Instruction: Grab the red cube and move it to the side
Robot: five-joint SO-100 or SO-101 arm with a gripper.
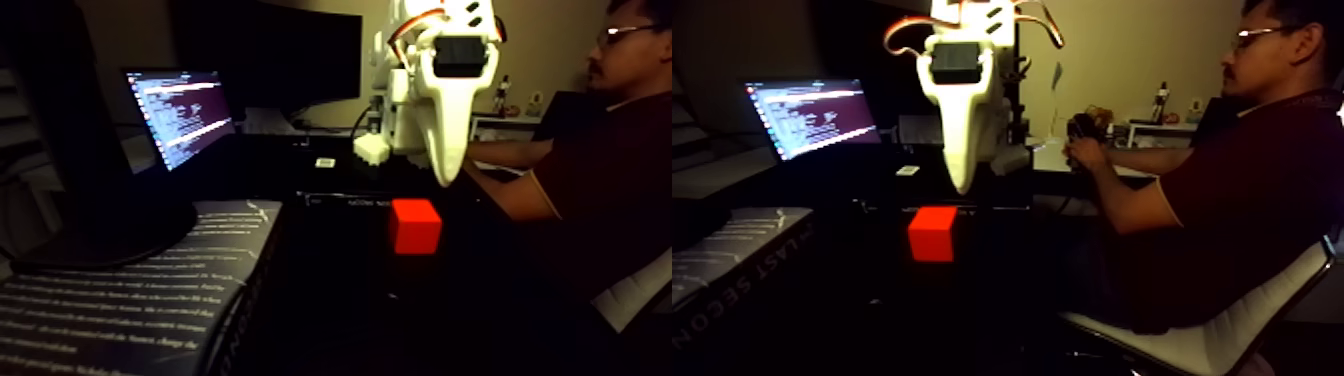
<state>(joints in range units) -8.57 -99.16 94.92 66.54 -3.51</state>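
The red cube (415,226) rests on the dark table in the fixed view, a side-by-side pair whose right half shows the same cube (932,234). My white gripper (450,180) hangs from the top of the picture and points straight down. Its tip is just above the cube's top and a little to its right, without touching it. Only one tapered white shape shows, so the second finger is hidden and I cannot tell how the jaws stand. A black servo sits at the top of the gripper.
A laptop (180,115) with a lit screen stands at the left, with a book (130,290) lying in front of it. A person (600,170) sits close on the right, hands on a device (1082,135). The table is very dark.
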